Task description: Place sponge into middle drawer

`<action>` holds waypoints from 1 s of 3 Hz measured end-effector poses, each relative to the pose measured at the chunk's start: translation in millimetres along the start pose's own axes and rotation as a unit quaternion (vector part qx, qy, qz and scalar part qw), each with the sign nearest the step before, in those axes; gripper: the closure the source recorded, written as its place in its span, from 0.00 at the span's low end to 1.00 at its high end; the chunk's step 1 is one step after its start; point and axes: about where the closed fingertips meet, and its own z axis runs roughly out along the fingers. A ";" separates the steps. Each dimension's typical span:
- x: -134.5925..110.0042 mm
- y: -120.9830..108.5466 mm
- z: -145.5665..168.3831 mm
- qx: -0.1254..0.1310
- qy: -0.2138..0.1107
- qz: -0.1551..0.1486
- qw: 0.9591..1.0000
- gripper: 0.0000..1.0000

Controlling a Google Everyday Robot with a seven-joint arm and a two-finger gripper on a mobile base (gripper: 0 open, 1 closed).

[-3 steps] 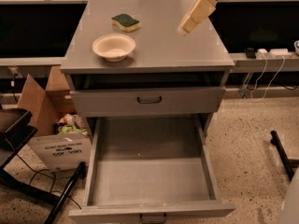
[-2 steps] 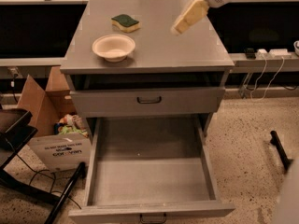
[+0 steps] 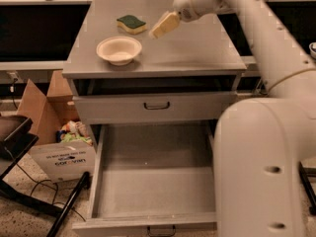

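The sponge (image 3: pixel 131 24), pale yellow with a dark green top, lies on the cabinet top (image 3: pixel 197 48) at the back, left of centre. My gripper (image 3: pixel 164 25) hangs just above the top, a short way to the right of the sponge and apart from it. It holds nothing that I can see. The middle drawer (image 3: pixel 154 181) is pulled fully out at the bottom of the cabinet, and its broad grey floor is bare.
A round cream bowl (image 3: pixel 119 50) stands in front of the sponge. A shallower drawer (image 3: pixel 157 105) with a black handle sits slightly open above the open one. My arm (image 3: pixel 261 147) fills the right side. A cardboard box (image 3: pixel 54 132) and black chair legs (image 3: pixel 29 201) are on the left.
My gripper has moved left across the cabinet top toward the sponge. My arm now covers much of the right side of the view.
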 end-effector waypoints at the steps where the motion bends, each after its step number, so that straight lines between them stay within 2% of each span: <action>1: 12.4 -8.1 51.9 -0.007 -0.017 0.025 1.000 0.00; 2: 27.9 -21.5 103.8 0.015 -0.025 0.074 0.997 0.00; 3: 33.3 -28.0 122.0 0.031 -0.026 0.102 0.994 0.00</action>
